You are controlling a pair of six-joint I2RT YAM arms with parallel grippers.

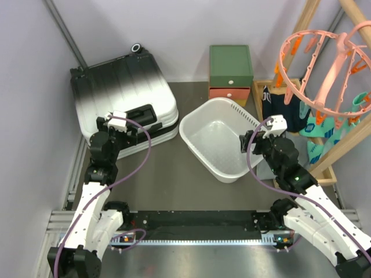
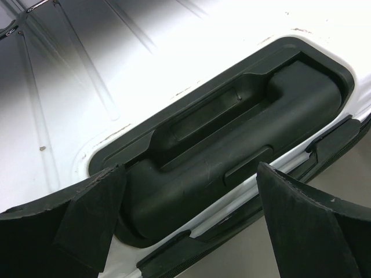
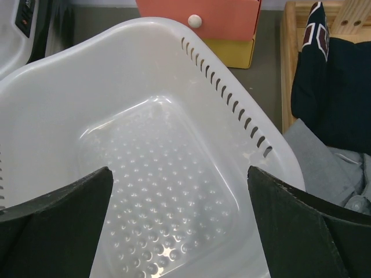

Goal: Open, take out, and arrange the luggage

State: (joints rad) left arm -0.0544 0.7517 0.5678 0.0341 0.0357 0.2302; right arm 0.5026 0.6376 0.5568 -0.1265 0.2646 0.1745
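Note:
The luggage [image 1: 119, 87] lies flat and closed at the back left, a ribbed hard shell fading from black to white. Its black side handle [image 2: 226, 156] sits in a recess on the near edge. My left gripper [image 1: 123, 128] is open, its fingers [image 2: 93, 217] straddling the handle end just above it, not gripping. My right gripper [image 1: 250, 142] is open and empty, hovering over the right rim of the white laundry basket [image 1: 223, 136], whose dimpled floor [image 3: 156, 191] shows between its fingers.
A green-and-orange drawer box [image 1: 231, 72] stands behind the basket. A wooden rack [image 1: 324, 116] with dark clothes [image 3: 333, 87] and an orange peg hanger [image 1: 324, 63] is at the right. A metal rail runs along the left wall.

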